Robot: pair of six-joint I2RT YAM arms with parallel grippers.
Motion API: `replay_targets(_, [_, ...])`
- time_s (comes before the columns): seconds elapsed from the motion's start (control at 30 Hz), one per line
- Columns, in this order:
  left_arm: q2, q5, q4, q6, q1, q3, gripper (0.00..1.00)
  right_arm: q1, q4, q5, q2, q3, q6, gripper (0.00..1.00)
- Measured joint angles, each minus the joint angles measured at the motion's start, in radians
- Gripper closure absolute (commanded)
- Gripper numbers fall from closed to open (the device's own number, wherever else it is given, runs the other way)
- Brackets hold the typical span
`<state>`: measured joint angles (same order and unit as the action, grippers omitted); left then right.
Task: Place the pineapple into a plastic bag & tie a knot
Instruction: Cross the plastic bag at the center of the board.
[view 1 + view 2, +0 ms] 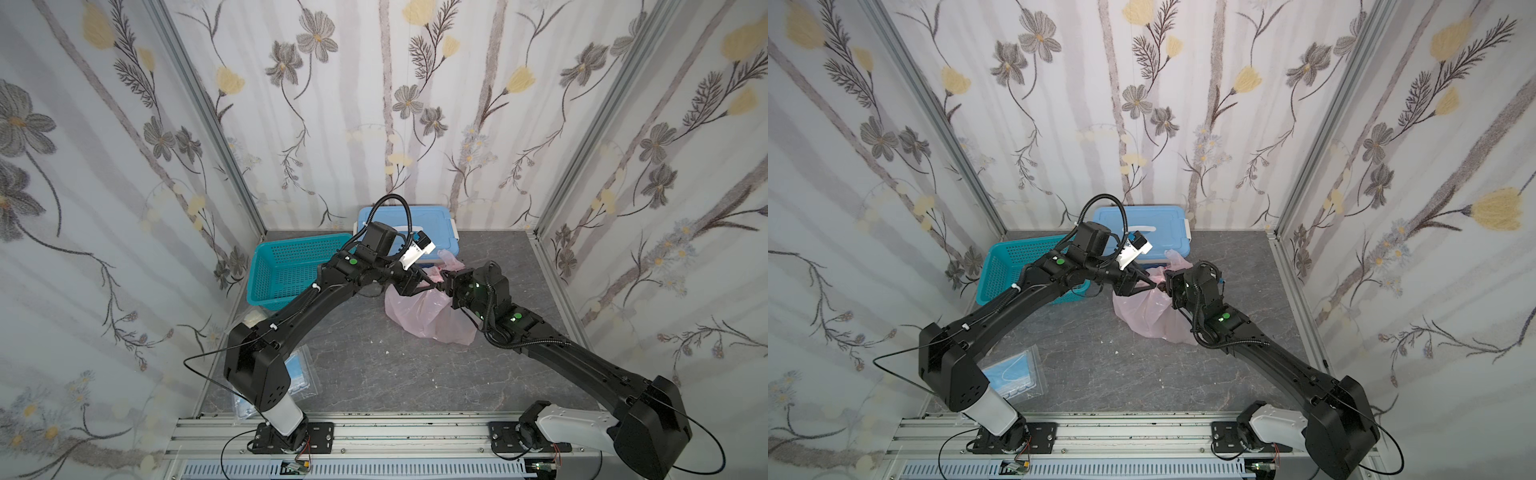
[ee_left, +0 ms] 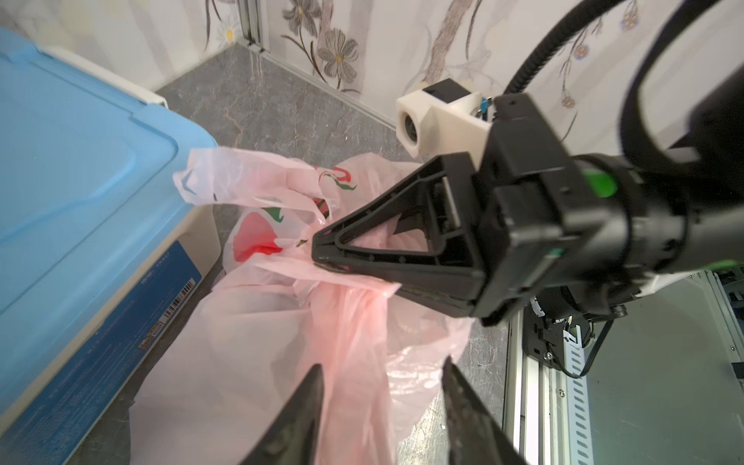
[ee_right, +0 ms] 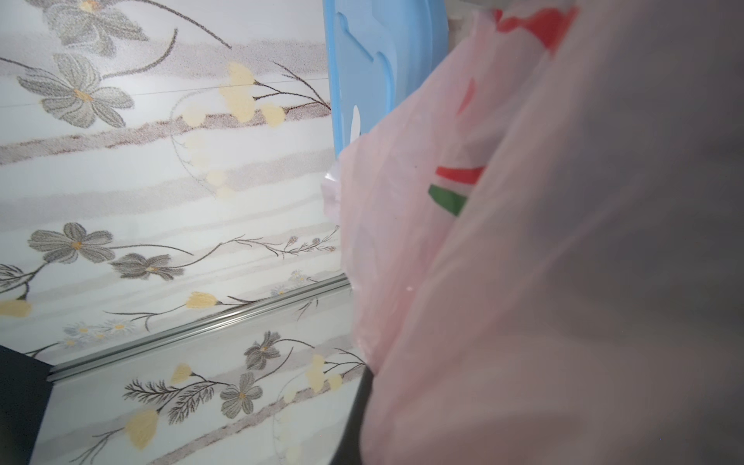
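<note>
The pink plastic bag [image 1: 419, 316] [image 1: 1142, 316] lies bulging on the grey table, between the two arms. My right gripper [image 1: 445, 279] [image 2: 318, 251] is shut on a bunched pink handle of the bag. The left gripper [image 1: 432, 285] [image 2: 383, 364] is open, and a loose pink strand of the bag [image 2: 249, 342] runs between its fingers without being clamped. The handles cross and bunch at the right fingertips; I cannot tell whether that is a knot. In the right wrist view the bag [image 3: 523, 282] fills the right half of the picture and covers the jaws. The pineapple is hidden.
A blue lidded box [image 1: 419, 220] [image 2: 80, 169] stands right behind the bag, against the back wall. A teal basket [image 1: 286, 266] sits to its left, partly under the left arm. A clear packet with blue contents [image 1: 1013, 374] lies front left. Papered walls close in three sides.
</note>
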<state>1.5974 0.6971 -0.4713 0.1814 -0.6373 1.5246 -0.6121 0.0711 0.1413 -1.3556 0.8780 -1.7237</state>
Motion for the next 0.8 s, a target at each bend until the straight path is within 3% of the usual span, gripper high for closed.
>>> replay_targets(0.1, [-0.099, -0.002, 0.031, 0.001, 0.024, -0.055, 0.2, 0.0, -0.071, 0.004, 0.029, 0.014, 0.109, 1.0])
replay_targets(0.2, [-0.158, -0.01, 0.047, 0.029, 0.059, -0.134, 0.16, 0.002, -0.127, -0.006, 0.046, 0.026, 0.205, 1.0])
replay_targets(0.3, [-0.143, -0.021, 0.025, 0.109, 0.081, -0.195, 0.05, 0.003, -0.172, -0.018, 0.049, 0.051, 0.295, 1.0])
replay_targets(0.4, [-0.094, -0.047, 0.029, 0.191, 0.082, -0.248, 0.05, 0.005, -0.21, -0.046, 0.047, 0.09, 0.385, 1.0])
replay_targets(0.5, [-0.06, -0.082, 0.098, 0.243, 0.08, -0.304, 0.11, 0.01, -0.226, -0.082, 0.042, 0.12, 0.462, 1.0])
replay_targets(0.63, [-0.033, -0.081, 0.161, 0.295, 0.074, -0.321, 0.36, 0.021, -0.261, -0.126, 0.035, 0.145, 0.54, 1.0])
replay_targets(0.8, [-0.068, -0.007, 0.196, 0.327, -0.035, -0.408, 0.39, 0.045, -0.304, -0.185, 0.005, 0.232, 0.663, 1.0])
